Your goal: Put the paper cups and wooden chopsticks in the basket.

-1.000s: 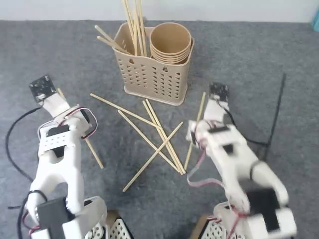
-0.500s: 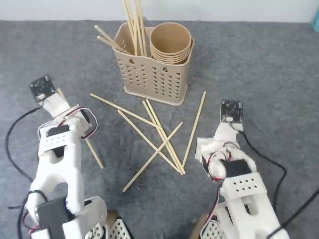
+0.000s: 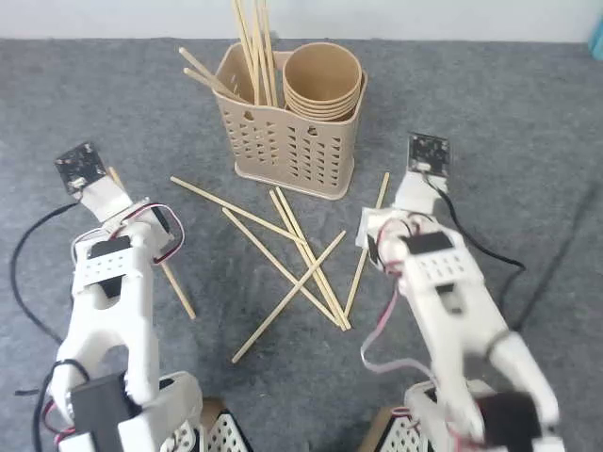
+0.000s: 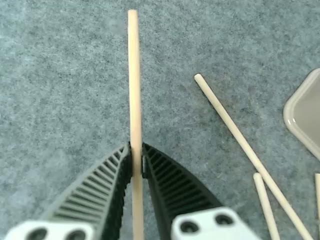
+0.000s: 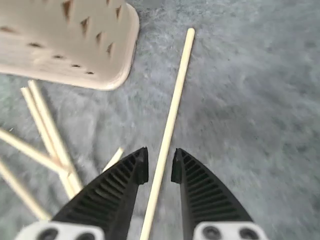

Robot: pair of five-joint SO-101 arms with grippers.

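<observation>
The beige perforated basket [image 3: 283,151] stands at the back centre, holding a stack of paper cups [image 3: 322,75] and several upright wooden chopsticks [image 3: 250,47]. More chopsticks [image 3: 283,264] lie crossed on the carpet in front of it. My left gripper [image 4: 136,147] is shut on one chopstick [image 4: 132,75] that lies on the carpet left of the pile. My right gripper [image 5: 159,157] is open, low over the carpet. Its fingers straddle a single chopstick [image 5: 172,105] that lies right of the basket, also seen as the rightmost stick [image 3: 356,278] from above.
Grey carpet covers the whole table. The basket's corner [image 5: 75,45] is close beside the right gripper, with loose chopsticks [image 5: 45,120] next to it. Black cables trail from both arms, one along the right side [image 3: 490,250].
The right arm drew back toward the front, then came forward again over the rightmost chopstick. The left arm and its chopstick have not moved.
</observation>
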